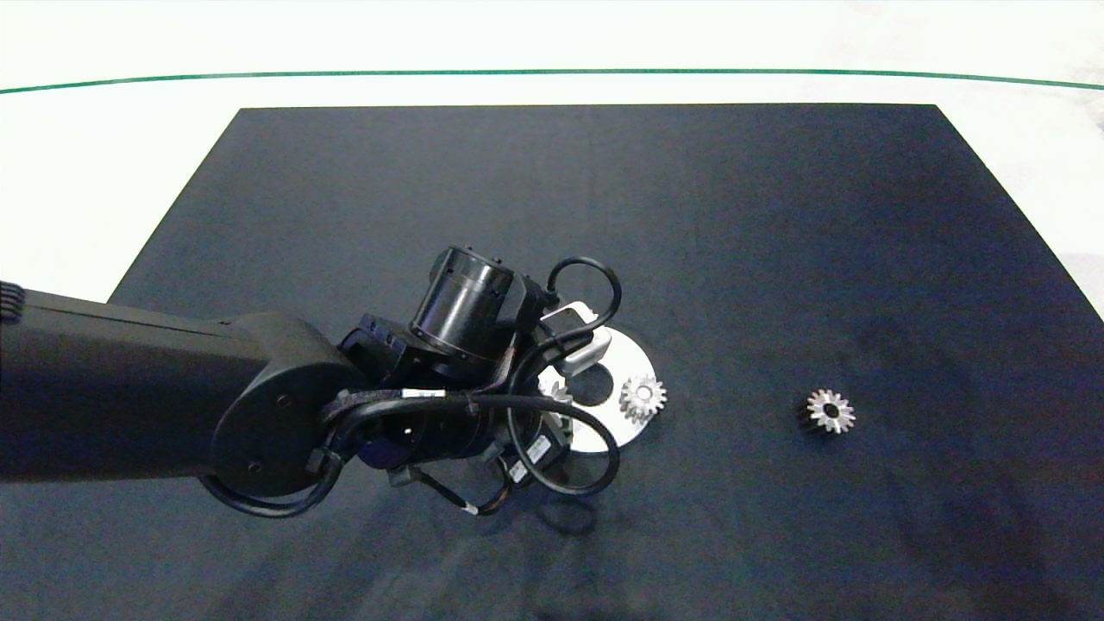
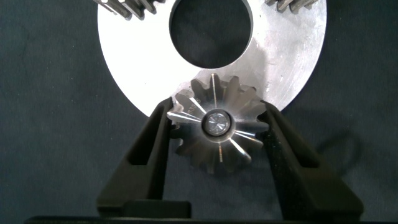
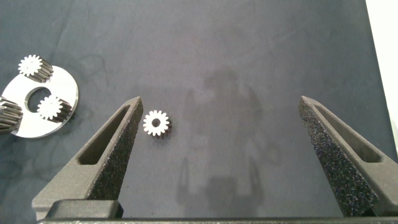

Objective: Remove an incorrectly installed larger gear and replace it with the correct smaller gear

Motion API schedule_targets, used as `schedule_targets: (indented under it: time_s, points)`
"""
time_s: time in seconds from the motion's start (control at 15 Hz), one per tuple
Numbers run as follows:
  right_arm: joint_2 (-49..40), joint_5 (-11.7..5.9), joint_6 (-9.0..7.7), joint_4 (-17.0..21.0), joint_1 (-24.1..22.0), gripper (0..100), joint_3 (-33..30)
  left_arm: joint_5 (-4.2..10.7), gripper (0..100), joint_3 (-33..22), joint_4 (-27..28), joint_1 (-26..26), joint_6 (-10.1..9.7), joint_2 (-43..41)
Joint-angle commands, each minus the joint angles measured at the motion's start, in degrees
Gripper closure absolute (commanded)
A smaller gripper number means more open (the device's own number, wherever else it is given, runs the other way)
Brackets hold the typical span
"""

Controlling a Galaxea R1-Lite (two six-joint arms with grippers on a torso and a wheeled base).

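The larger gear [image 2: 217,127], silver with long pointed teeth, sits on a pin at the rim of a round silver plate [image 2: 137,56]. My left gripper [image 2: 216,107] is shut on it, one finger pressed against the teeth on each side. In the head view the left arm [image 1: 259,397] covers this spot on the plate [image 1: 628,354]. The smaller gear [image 1: 830,410] lies loose on the dark mat to the right of the plate, also seen as the smaller gear [image 3: 156,123]. My right gripper [image 3: 221,102] hangs open above the mat near it, holding nothing.
Another short-toothed gear [image 1: 642,397] stands on the plate's right side. The right wrist view shows the plate [image 3: 65,93] with two small gears on it. The black mat [image 1: 776,216] lies on a white table with a green line along the far side.
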Motion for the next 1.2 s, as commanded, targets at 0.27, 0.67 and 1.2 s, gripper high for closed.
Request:
schedule_targets:
  time_s: [0.27,0.67,1.2]
  points:
    - [0.0,0.02,-0.09,0.0,0.0,0,0.1,-0.01,59,-0.1,0.1,-0.3,-1.00,0.2]
    - [-0.1,-0.07,-0.09,0.0,0.0,0,0.0,-0.01,71,-0.1,0.0,-0.3,-1.00,0.2]
    - [-0.1,-0.07,-0.09,0.0,0.0,0,0.0,-0.01,72,-0.8,1.0,-0.5,-1.00,0.0]
